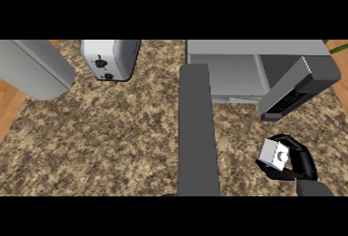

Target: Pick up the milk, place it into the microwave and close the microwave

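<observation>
At the far left a large pale grey rounded object (34, 67) comes in from the upper corner; what it is I cannot tell, and no left hand shows anywhere in this view. Next to it, at the back of the speckled brown stone worktop (108, 138), lies a silver toaster with black knobs (110, 59), well apart from the task area, so it should not disturb. In the middle a long dark grey slab (197, 133) runs from the lower edge up to the grey box-shaped microwave (255, 69); I judge it is the microwave's open door, seen edge-on, swung out so that the pale inside is free to receive something. On the right side of the microwave a dark panel with small buttons (293, 94) leans outward. Below it, near the lower right, the black right hand (299, 161) is clenched around the small white milk carton (275, 154), fingers curled over it from the right side and the carton tilted. The milk is therefore in the hand, in front of the microwave and apart from it, not yet inside. Probably the carrying step is under way; the next move needs to bring the carton up and leftwards into the opening without hitting the button panel.
</observation>
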Robot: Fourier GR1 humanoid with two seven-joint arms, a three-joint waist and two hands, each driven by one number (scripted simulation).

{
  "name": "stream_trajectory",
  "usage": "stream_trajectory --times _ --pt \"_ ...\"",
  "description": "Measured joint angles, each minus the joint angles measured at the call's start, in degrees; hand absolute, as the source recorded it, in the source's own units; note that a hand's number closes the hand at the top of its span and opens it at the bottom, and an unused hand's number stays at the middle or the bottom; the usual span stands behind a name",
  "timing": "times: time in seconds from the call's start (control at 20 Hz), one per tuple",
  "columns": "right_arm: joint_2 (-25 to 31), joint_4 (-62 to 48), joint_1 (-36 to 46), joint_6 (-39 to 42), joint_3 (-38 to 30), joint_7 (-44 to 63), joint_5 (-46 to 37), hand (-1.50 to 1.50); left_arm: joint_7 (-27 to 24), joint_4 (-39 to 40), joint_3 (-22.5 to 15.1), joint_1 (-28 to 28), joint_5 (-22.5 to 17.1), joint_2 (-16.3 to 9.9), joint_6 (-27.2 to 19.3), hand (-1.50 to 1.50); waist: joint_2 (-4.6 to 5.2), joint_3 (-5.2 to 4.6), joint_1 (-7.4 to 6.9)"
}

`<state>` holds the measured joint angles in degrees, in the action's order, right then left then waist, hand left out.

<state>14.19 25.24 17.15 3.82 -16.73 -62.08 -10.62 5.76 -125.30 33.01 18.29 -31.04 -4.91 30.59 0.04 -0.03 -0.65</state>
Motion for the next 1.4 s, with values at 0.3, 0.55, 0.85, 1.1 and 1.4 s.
stream_trajectory --times 0.3,0.55,0.85,1.1,1.4 --pt "-3.5 -0.1 2.9 -1.8 -0.3 0.6 0.9 1.50 -0.3 1.9 0.4 -0.9 0.6 -0.1 0.9 -1.50 0.04 0.03 0.04" --pt "-5.3 1.5 4.2 -1.2 0.4 1.4 1.8 1.50 1.4 0.2 0.6 -0.9 -0.6 -0.1 0.2 -1.50 -0.03 0.05 0.15" --pt "-9.1 12.7 0.9 0.2 4.4 5.1 2.3 1.50 1.9 0.4 1.7 -0.6 -1.2 -0.2 0.6 -1.50 -0.24 0.00 0.72" --pt "-11.9 23.9 -1.0 -3.4 8.1 12.3 2.4 1.50 1.1 3.3 3.8 -1.1 -2.0 -1.4 2.0 -1.50 -0.24 -0.01 0.73" --pt "-13.5 32.9 0.9 -8.9 11.9 22.7 2.6 1.50 2.8 3.3 5.0 -1.8 -3.9 -2.6 1.6 -1.50 -0.18 0.01 0.54"
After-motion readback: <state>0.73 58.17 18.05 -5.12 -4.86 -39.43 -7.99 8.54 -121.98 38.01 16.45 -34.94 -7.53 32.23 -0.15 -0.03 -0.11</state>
